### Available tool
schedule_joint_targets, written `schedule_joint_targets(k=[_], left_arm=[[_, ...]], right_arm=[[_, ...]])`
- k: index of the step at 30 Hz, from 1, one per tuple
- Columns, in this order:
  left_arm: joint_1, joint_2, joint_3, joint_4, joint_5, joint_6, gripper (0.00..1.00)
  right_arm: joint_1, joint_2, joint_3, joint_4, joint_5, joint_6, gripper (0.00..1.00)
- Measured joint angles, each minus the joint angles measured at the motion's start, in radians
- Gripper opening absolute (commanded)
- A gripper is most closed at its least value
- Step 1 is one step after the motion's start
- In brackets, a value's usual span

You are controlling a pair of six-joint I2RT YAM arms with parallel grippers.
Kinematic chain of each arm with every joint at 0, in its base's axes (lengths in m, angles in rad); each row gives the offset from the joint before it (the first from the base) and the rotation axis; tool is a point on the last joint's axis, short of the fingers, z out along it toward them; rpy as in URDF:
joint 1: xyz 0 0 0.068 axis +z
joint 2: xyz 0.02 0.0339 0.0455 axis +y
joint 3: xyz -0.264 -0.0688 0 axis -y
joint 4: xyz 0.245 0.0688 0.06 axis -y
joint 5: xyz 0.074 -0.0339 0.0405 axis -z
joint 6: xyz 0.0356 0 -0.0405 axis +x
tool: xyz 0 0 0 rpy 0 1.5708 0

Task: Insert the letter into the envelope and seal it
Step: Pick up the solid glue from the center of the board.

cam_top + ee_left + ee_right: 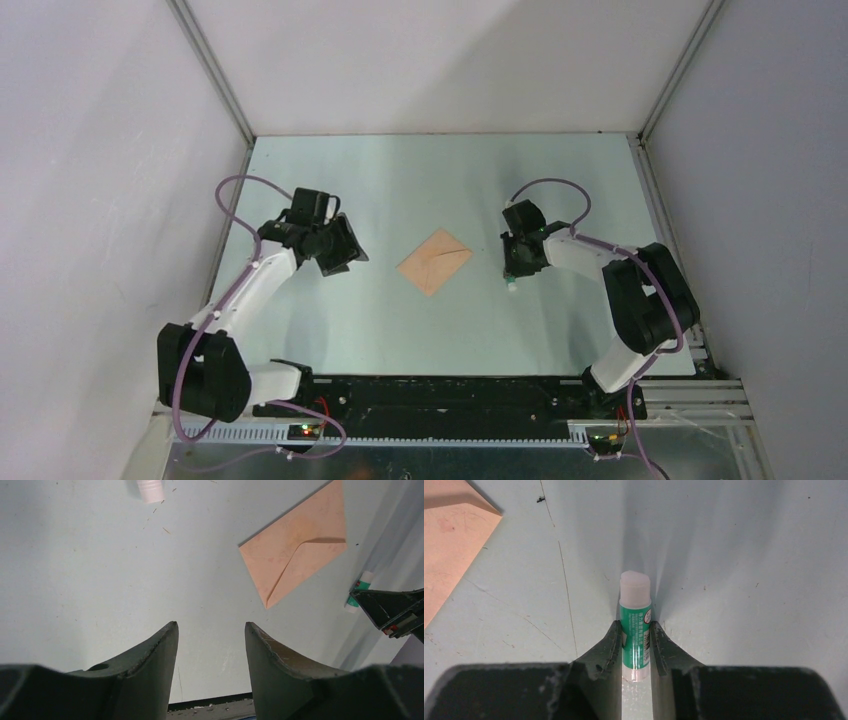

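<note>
Two claws, both clear of the paper. Left claw [210,626] stands half-wide and empty, hovering over bare counter [420,180]. Right claw [635,624] is pinched narrow on a green glue stick [635,605], tip forward, probably readied for the flap. Between them the envelope [435,260] lies flat mid-counter, flap folded down, edges free all round. No loose letter visible; likely inside. A small white cap [150,489] lies beyond, well apart.

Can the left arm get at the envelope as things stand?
Probably yes: the left gripper is open and empty, only bare table lies between it and the envelope, and the right gripper holds a glue stick beyond.
</note>
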Motion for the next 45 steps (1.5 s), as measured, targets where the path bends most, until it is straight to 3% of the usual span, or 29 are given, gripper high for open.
schedule_joint_targets(k=[1, 2, 8, 15, 19, 30, 35, 45], left_arm=[[0.002, -0.001, 0.0, 0.0, 0.0, 0.0, 0.58], [0.005, -0.001, 0.0, -0.002, 0.0, 0.0, 0.57], [0.007, -0.001, 0.0, -0.002, 0.014, 0.002, 0.58], [0.008, -0.052, -0.001, 0.06, 0.138, 0.011, 0.82], [-0.004, -0.116, -0.015, 0.143, 0.231, 0.01, 0.87], [-0.201, -0.183, -0.129, 0.465, 0.458, -0.046, 0.86], [-0.23, -0.27, -0.222, 0.664, 0.528, -0.128, 0.85], [-0.311, -0.345, -0.241, 0.926, 0.626, -0.191, 0.84]], right_arm=[[0.0, 0.0, 0.0, 0.001, 0.0, 0.0, 0.02], [0.0, 0.001, 0.0, 0.002, 0.0, 0.0, 0.0], [-0.001, 0.0, 0.0, 0.006, -0.024, -0.003, 0.0], [0.008, -0.114, -0.011, 0.007, -0.179, 0.01, 0.0], [0.019, -0.235, -0.011, 0.045, -0.269, 0.073, 0.0], [0.132, -0.498, -0.178, 0.439, -0.472, 0.374, 0.0], [0.174, -0.602, -0.183, 0.596, -0.482, 0.463, 0.0], [0.184, -0.665, -0.186, 0.718, -0.426, 0.618, 0.0]])
